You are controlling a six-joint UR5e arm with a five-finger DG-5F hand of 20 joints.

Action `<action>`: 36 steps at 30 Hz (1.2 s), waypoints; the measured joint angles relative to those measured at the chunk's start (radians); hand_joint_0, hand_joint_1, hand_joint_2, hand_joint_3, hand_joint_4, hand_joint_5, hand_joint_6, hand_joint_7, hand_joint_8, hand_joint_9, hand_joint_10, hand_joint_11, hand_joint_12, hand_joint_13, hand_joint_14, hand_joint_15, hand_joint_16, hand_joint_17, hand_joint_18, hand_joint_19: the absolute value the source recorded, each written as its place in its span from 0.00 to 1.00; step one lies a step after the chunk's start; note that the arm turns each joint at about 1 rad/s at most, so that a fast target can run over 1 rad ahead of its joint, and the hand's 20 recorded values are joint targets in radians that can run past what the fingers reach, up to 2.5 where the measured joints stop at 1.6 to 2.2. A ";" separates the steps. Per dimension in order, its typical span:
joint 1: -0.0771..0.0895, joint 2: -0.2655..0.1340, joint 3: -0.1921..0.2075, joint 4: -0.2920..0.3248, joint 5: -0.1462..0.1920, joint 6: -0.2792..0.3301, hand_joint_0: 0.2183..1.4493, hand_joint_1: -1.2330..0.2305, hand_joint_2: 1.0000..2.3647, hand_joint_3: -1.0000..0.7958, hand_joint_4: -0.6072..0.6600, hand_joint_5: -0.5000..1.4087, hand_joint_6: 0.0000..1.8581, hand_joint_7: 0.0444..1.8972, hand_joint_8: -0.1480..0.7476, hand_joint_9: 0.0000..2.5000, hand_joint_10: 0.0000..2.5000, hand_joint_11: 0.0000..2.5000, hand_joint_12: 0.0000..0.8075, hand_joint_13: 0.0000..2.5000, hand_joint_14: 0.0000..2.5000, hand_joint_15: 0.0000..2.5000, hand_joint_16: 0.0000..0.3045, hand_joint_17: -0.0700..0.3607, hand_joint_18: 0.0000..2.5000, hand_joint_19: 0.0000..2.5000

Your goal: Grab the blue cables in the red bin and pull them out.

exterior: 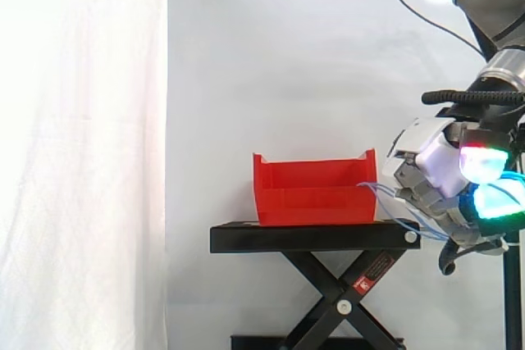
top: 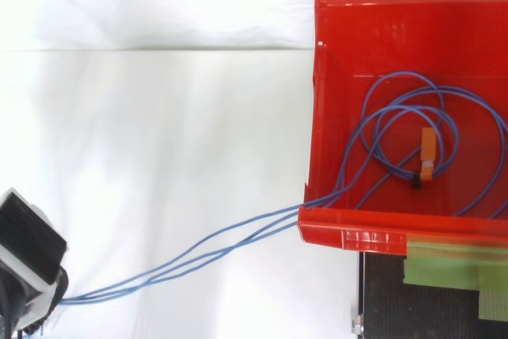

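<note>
In the side view, the left is being taken up by the white curtain [exterior: 82,153]. Open room is being left above the red bin [exterior: 312,194] and to either side of it. The bin is being carried near the middle of the black table [exterior: 312,238]. At the bin's right edge, the blue cables [exterior: 379,189] are being led over the rim and across a short gap to the hand [exterior: 435,170]. The hand is being held just beside the table's right end, apart from the bin. The fingers [exterior: 480,161] are being held curled and clamped on the cables.

In the top view, the hand [top: 28,248] is being shown at the lower left corner. The strands are being stretched from it across open white ground to the bin's low front lip. Their remaining loops are being contained by the bin, coiled around an orange tag [top: 429,152].
</note>
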 measured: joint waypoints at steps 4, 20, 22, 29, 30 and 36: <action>0.009 0.000 0.010 0.027 -0.001 -0.053 0.49 0.28 0.00 0.00 0.54 0.90 0.01 0.56 0.48 0.58 0.01 0.28 0.31 0.63 0.50 0.63 0.13 0.36 0.55 0.57; 0.033 0.000 0.074 0.121 0.000 -0.154 0.49 0.25 0.00 0.00 0.53 0.88 0.04 0.54 0.45 0.63 0.01 0.41 0.29 0.60 0.61 0.59 0.12 0.35 0.56 0.58; 0.035 0.000 0.085 0.120 0.000 -0.153 0.50 0.25 0.00 0.00 0.52 0.88 0.05 0.54 0.40 0.66 0.01 0.55 0.29 0.60 0.64 0.58 0.12 0.35 0.56 0.58; 0.047 0.000 0.105 0.119 0.000 -0.149 0.50 0.25 0.00 0.00 0.51 0.86 0.08 0.52 0.37 0.68 0.01 0.70 0.30 0.60 0.63 0.59 0.12 0.35 0.55 0.58; 0.048 0.000 0.105 0.118 0.000 -0.149 0.50 0.25 0.00 0.00 0.51 0.86 0.08 0.53 0.36 0.68 0.01 0.69 0.31 0.60 0.63 0.59 0.12 0.35 0.55 0.58; 0.052 0.000 0.105 0.111 0.000 -0.148 0.49 0.24 0.00 0.00 0.52 0.85 0.08 0.52 0.36 0.67 0.01 0.69 0.31 0.59 0.62 0.59 0.12 0.35 0.55 0.57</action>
